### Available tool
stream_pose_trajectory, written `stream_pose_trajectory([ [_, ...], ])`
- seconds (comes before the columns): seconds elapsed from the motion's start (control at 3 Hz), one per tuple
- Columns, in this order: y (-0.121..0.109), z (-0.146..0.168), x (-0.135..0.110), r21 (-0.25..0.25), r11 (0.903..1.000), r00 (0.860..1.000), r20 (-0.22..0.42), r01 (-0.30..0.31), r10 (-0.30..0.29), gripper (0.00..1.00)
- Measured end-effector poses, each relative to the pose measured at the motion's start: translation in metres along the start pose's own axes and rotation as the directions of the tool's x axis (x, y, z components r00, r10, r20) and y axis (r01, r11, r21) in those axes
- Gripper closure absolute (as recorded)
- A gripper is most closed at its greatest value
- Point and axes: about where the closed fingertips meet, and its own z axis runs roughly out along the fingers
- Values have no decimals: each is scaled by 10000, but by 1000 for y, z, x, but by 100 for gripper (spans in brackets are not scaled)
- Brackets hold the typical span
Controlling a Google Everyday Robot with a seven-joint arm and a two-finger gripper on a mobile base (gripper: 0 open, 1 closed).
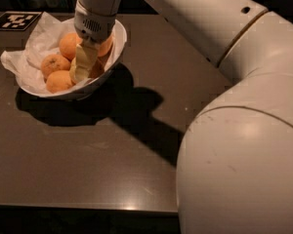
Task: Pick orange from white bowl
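Hidden or unclear:
- Gripper (77, 74) — lowered into the white bowl (90, 89), its pale tip among the fruit. Whether it is open, closed or holding anything cannot be told from this angle.
- Two fruits are partly covered by the gripper: one behind it by the far rim (106, 46), one just to its right (96, 69). How far they reach is not visible.
- Robot arm (224, 62) — cream-coloured, fills the right side and is cut off at the top, right and bottom edges.
- Shapes in the dark beyond the table's far edge are too dim to name.

Surface and room:
- Table (88, 155) — dark brown, smooth, with a faint sheen. A heavy shadow of bowl and arm lies on it, running from under the bowl toward the lower right.
- Black-and-white marker tag (14, 19) — flat on the far left corner, just behind the bowl.
- Crumpled white paper (33, 45) — lines the bowl and spills over its left rim.

Count:
- Bowl: one, upright, at far left.
- Fruit: five visible, all inside the bowl. Three are in full view on the left.
- The orange (55, 64) — the palest, faintly speckled one, at middle left, lying on the paper just left of the gripper. A deeper-orange fruit (68, 44) sits behind it, another (58, 81) in front.
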Motion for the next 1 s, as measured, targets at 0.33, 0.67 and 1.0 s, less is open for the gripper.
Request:
stream_pose_trajectory([
  [0.33,9,-15,-2,496,9981,9988,293,366,-381,100],
  [0.67,26,-44,-1,1299,9898,9940,845,586,-699,100],
  [1.0,44,-69,-4,1823,9778,9839,1255,1033,-1274,100],
])
